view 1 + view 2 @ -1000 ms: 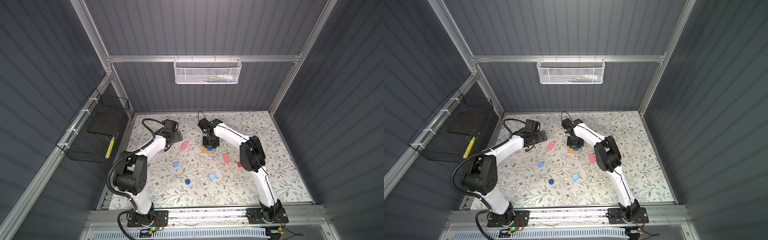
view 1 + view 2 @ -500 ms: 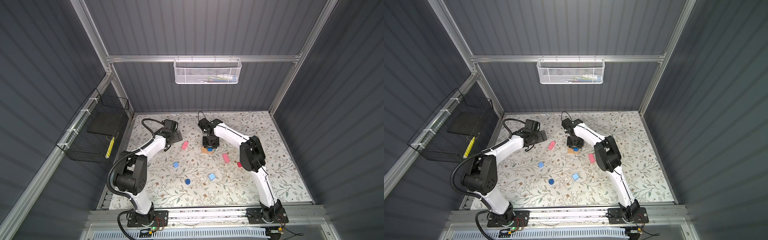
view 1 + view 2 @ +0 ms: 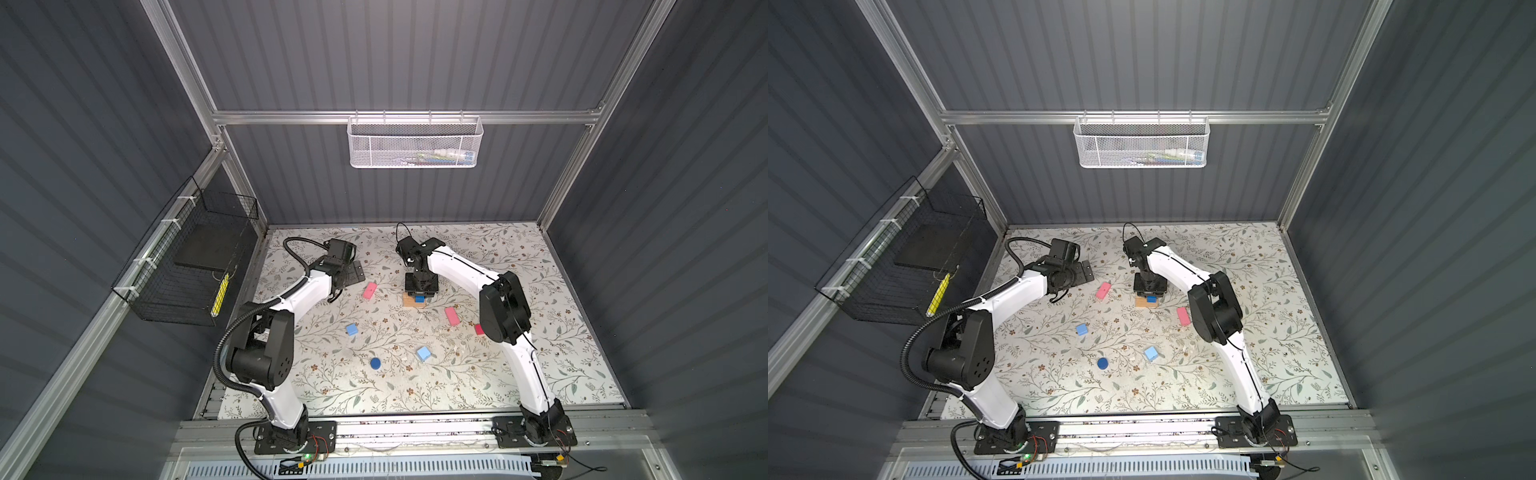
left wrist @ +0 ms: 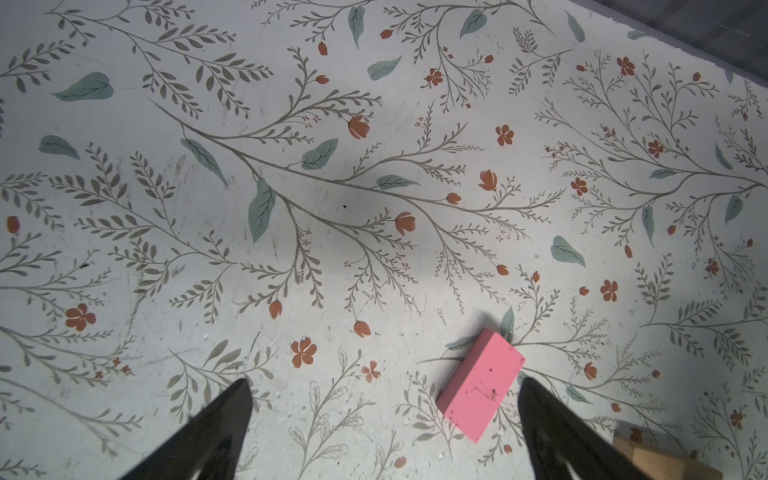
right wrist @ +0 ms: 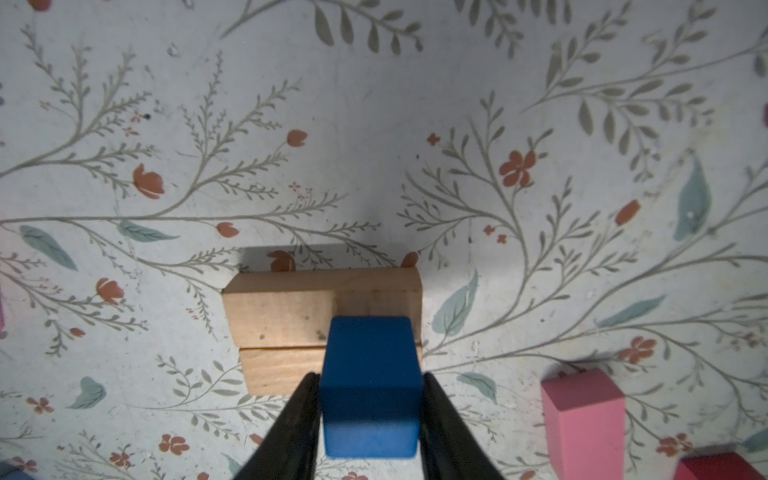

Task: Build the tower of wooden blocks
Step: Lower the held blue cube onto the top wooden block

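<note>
Two tan oblongs (image 5: 282, 320) lie side by side on the floral mat, also seen as tan oblongs (image 3: 412, 304) in both top views. My right gripper (image 5: 370, 378) is shut on a dark blue cube (image 5: 370, 365) over their end; whether the cube rests on them I cannot tell. From above, the right gripper (image 3: 419, 296) points down at the cube (image 3: 1151, 299). My left gripper (image 4: 384, 384) is open, with a pink oblong (image 4: 482, 395) lying just inside one fingertip. From above, the left gripper (image 3: 353, 272) sits left of that pink oblong (image 3: 369, 290).
Loose on the mat are a second pink oblong (image 3: 452, 316), a red cube (image 3: 478, 329) half hidden by the right arm, a blue cube (image 3: 351, 329), a light blue cube (image 3: 423, 353) and a dark blue disc (image 3: 375, 363). A black wire basket (image 3: 195, 266) hangs on the left wall.
</note>
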`<state>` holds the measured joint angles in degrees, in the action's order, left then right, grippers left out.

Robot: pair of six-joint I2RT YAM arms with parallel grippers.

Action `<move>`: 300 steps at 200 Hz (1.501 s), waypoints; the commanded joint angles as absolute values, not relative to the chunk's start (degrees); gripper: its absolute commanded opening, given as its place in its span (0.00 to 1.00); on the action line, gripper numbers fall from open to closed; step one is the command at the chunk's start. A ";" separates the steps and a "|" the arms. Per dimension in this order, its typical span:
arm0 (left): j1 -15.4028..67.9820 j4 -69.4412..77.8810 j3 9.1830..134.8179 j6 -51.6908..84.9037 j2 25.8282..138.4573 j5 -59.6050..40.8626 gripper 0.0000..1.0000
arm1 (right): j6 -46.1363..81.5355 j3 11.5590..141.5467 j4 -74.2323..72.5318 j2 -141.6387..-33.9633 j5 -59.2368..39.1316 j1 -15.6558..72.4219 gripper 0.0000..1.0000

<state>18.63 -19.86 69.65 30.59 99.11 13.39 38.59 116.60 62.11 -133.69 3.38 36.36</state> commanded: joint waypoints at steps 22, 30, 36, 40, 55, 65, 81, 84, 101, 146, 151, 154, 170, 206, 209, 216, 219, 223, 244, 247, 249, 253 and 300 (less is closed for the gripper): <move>18.19 -20.19 69.09 30.77 97.18 12.96 1.00 | 38.86 117.60 62.84 -134.97 3.86 36.04 0.36; 18.19 -20.21 69.17 30.81 97.21 13.01 1.00 | 38.85 117.60 62.82 -134.98 3.88 36.06 0.35; 18.19 -20.21 69.17 30.81 97.21 12.93 1.00 | 38.88 117.60 62.84 -134.91 3.89 36.04 0.35; 18.15 -20.21 69.24 30.78 97.21 12.99 1.00 | 38.85 117.60 62.84 -134.83 3.95 36.04 0.35; 18.19 -20.21 69.26 30.76 97.17 12.92 1.00 | 38.68 117.60 62.84 -134.87 4.04 36.06 0.34; 18.19 -20.21 69.26 30.70 97.21 12.92 1.00 | 38.59 117.56 62.91 -134.88 4.11 36.04 0.34; 18.19 -20.13 69.19 30.68 97.21 12.92 1.00 | 38.46 117.65 63.08 -134.89 4.06 36.04 0.34; 18.19 -20.18 69.21 30.70 97.21 12.91 1.00 | 38.41 117.66 63.07 -134.91 4.10 36.08 0.34; 18.19 -20.13 69.26 30.67 97.21 12.92 1.00 | 38.15 117.68 63.28 -134.82 4.15 36.05 0.32; 18.19 -20.17 69.22 30.59 97.14 12.90 1.00 | 37.53 117.59 63.70 -134.65 4.57 36.12 0.29; 18.19 -20.16 69.09 30.63 97.06 12.90 1.00 | 37.45 117.60 63.66 -134.65 4.61 36.22 0.29; 18.19 -20.15 69.08 30.59 97.06 12.88 1.00 | 37.43 117.60 63.64 -134.67 4.61 36.21 0.29; 18.19 -20.20 69.08 30.59 96.99 12.94 1.00 | 37.27 117.60 63.68 -134.62 4.70 36.22 0.28; 18.19 -20.21 69.19 30.59 97.18 12.92 1.00 | 36.66 117.60 63.81 -134.54 4.82 36.22 0.27; 18.17 -20.21 69.13 30.59 97.20 12.92 1.00 | 36.59 117.60 63.81 -134.49 4.83 36.21 0.27; 18.19 -20.20 69.15 30.59 97.16 12.92 1.00 | 36.41 117.60 63.89 -134.48 4.80 36.23 0.27; 18.19 -20.21 69.18 30.59 97.20 12.92 1.00 | 36.43 117.60 63.90 -134.43 4.85 36.27 0.27; 18.19 -20.21 69.07 30.59 97.21 12.92 1.00 | 36.32 117.61 63.90 -134.42 4.90 36.29 0.27; 18.19 -20.21 69.12 30.59 97.22 12.89 1.00 | 35.88 117.60 64.12 -134.46 5.24 36.21 0.26; 18.19 -20.21 69.11 30.59 97.21 12.87 1.00 | 35.83 117.60 64.13 -134.46 5.23 36.21 0.26; 18.19 -20.21 69.09 30.59 97.21 12.91 1.00 | 35.79 117.60 64.15 -134.45 5.20 36.21 0.26; 18.19 -20.21 69.09 30.59 97.19 12.92 1.00 | 35.74 117.64 64.14 -134.39 5.29 36.25 0.26; 18.18 -20.17 69.25 30.59 97.19 12.72 1.00 | 35.34 117.77 63.96 -134.33 4.95 36.28 0.26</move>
<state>18.63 -19.86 69.65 30.59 99.11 13.39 35.88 116.68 62.48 -133.69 4.12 36.36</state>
